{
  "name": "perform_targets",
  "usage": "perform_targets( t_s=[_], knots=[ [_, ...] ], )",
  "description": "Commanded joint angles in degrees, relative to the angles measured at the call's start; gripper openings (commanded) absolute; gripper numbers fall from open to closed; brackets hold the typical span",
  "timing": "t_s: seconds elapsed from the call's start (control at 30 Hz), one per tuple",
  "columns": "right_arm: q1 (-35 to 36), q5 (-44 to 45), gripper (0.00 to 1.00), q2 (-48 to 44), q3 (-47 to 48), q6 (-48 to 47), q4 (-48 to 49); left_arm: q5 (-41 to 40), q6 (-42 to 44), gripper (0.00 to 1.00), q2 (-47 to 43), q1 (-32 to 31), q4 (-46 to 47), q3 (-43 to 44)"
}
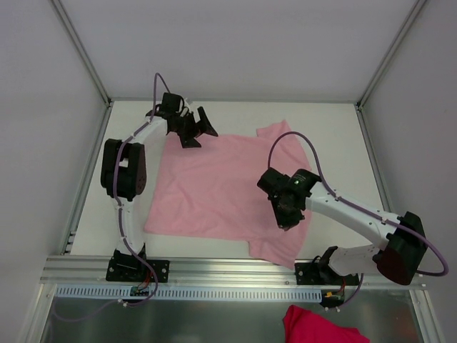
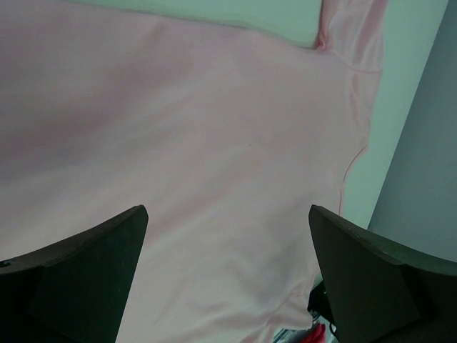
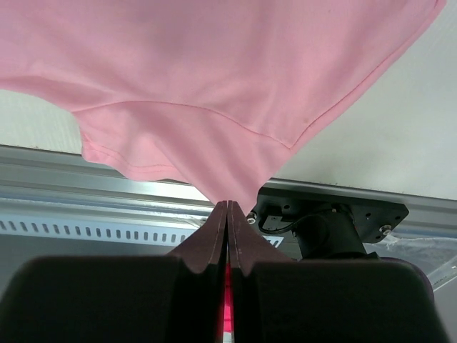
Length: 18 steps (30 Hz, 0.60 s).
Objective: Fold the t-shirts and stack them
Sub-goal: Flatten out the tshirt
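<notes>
Item: one pale-pink t-shirt (image 1: 214, 186), spread flat on the white table (image 1: 328, 136), filling the middle of the overhead view, sleeves toward the right.

Left gripper (image 2: 228, 214): upper left of the overhead view, over the shirt's far-left corner. Jaws wide apart, nothing between them.

Right gripper (image 3: 227, 206): lower right of centre. Jaws pressed together with nothing between them, above the flat shirt beside the near sleeve (image 1: 275, 246).

Also present: a magenta cloth (image 1: 321, 327) at the bottom edge, below the metal rail (image 1: 214, 270).
</notes>
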Motion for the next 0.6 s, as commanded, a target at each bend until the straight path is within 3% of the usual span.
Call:
perform_targets(
  t_s=[0.0, 0.57],
  knots=[
    [0.35, 2.82, 0.01, -0.80, 3.81, 0.73, -1.74, 7.78, 0.21, 0.99, 3.18, -2.52, 0.58, 2.94],
    [0.35, 5.45, 0.01, -8.01, 11.37, 0.65, -11.23, -4.61, -0.05, 0.99, 8.19, -2.97, -0.91, 4.97]
  ],
)
